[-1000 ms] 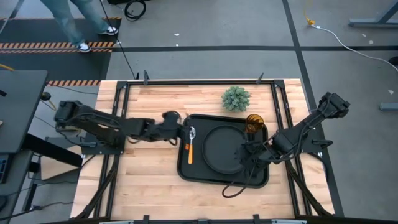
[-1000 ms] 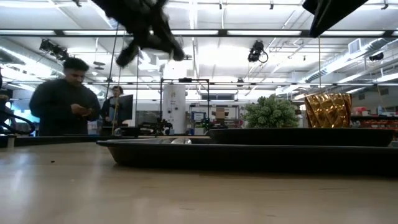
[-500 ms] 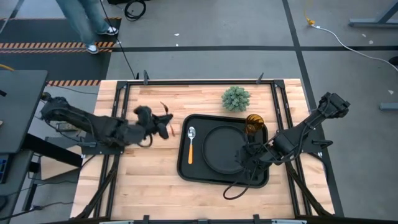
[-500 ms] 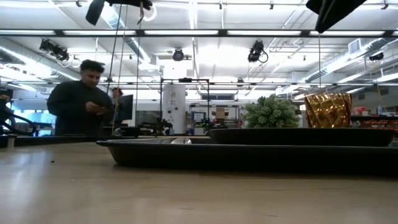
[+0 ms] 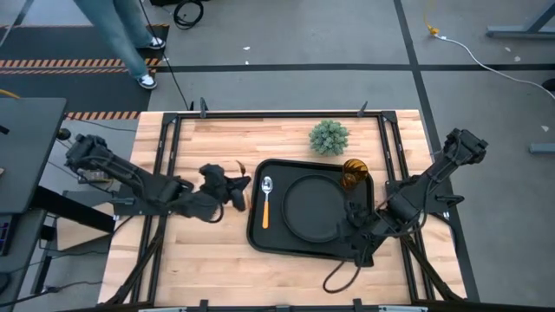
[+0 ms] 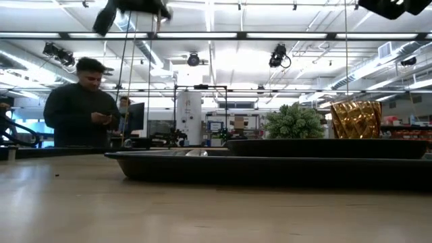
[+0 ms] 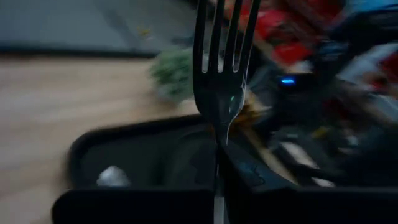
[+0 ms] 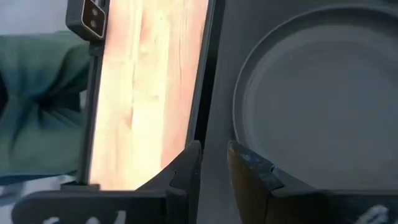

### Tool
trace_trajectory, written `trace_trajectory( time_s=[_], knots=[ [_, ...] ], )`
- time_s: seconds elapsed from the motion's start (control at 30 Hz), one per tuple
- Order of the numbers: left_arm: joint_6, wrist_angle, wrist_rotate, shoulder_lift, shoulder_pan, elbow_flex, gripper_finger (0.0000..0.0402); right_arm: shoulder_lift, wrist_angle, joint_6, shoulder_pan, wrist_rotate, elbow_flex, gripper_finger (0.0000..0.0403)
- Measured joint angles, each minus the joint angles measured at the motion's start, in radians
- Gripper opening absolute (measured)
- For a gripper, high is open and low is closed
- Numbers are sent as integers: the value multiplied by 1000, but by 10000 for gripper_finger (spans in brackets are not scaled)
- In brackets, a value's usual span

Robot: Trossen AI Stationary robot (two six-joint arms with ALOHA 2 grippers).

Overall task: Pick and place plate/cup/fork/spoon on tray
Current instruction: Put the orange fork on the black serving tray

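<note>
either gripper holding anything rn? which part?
Left gripper holds the fork by its handle end, tines pointing outward. Right gripper, over the tray edge, holds nothing.

Readable text: none is showing in any view.
Labels, brands, numbers: none is appearing on anything on the table or on either arm.
Signs in the room: none is reading clearly.

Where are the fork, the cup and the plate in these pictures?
fork point(image 7: 219, 106): left wrist view, on the neck just below the tines.
cup point(image 5: 354, 172): high view, on its amber body.
plate point(image 5: 314, 208): high view, on its bare flat centre.
</note>
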Motion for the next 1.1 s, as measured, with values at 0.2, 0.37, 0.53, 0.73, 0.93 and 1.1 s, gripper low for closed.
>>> trace_trajectory(
  time_s=[0.2,0.37,0.53,0.73,0.93,1.1],
  knots=[
    [-220,-121,175,118,90,-2,15,0,-35,-57,16,48,0,87],
    [-162,-6,426,257,158,-2,16,0,-53,-78,14,48,0,87],
    [-167,29,584,372,202,22,16,0,-69,-104,0,48,0,87],
    [-111,68,573,440,235,97,24,-6,-82,-75,-13,48,0,87],
    [-127,64,511,492,246,113,25,-5,-89,-39,9,48,0,87],
    [-231,90,524,566,245,113,22,-5,-88,-6,43,40,0,87]
  ],
)
